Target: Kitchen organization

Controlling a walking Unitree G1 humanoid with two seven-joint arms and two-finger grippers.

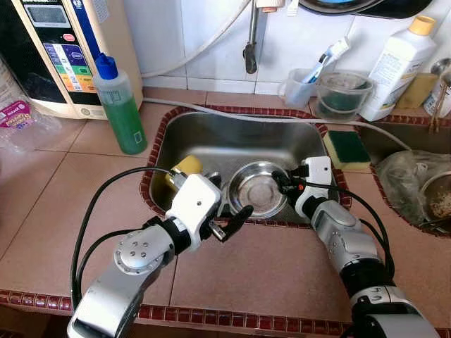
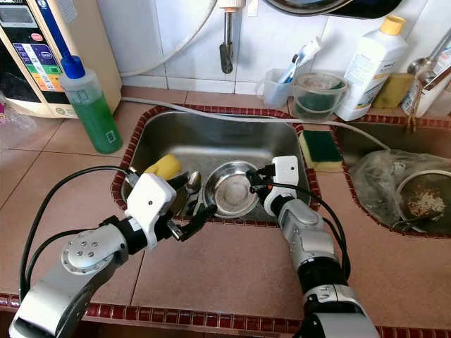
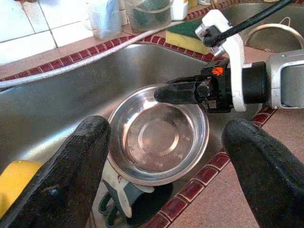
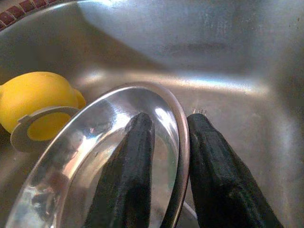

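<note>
**Right pincer pinches the steel bowl's rim in the sink**

On the far left of the tiled bench (image 1: pixel 63 190) stands a cream appliance (image 1: pixel 53 56) with a control panel, and just beside it a bottle of green liquid (image 1: pixel 120 109) with a blue cap. The left pincer (image 1: pixel 229 222) hovers over the sink's near edge, its black fingers (image 3: pixel 71 175) spread wide apart and gripping nothing; in the left wrist view they frame the bowl from either side without touching it.

In the steel sink (image 1: pixel 211 134) a yellow cup-like thing (image 1: pixel 184 167) lies at the left end, with a spoon (image 2: pixel 192 182) next to it. Right of these sits the shallow steel bowl (image 1: pixel 257 190), near the sink's front wall. The right pincer (image 4: pixel 166 161) reaches in from the right and is closed on the bowl's rim: the right wrist view shows one finger inside the bowl and the other outside, the rim caught between them.

A tap (image 1: pixel 251 42) hangs over the back of the sink. Further right, a green and yellow sponge (image 1: pixel 345 148) lies on the sink's rim. Behind it are a clear container (image 1: pixel 342 95) and a cup holding a toothbrush (image 1: pixel 328 60). A white bottle (image 1: pixel 398 67) with a yellow cap stands at the wall, and a crumpled plastic bag (image 1: pixel 402 183) lies at the far right.
</note>
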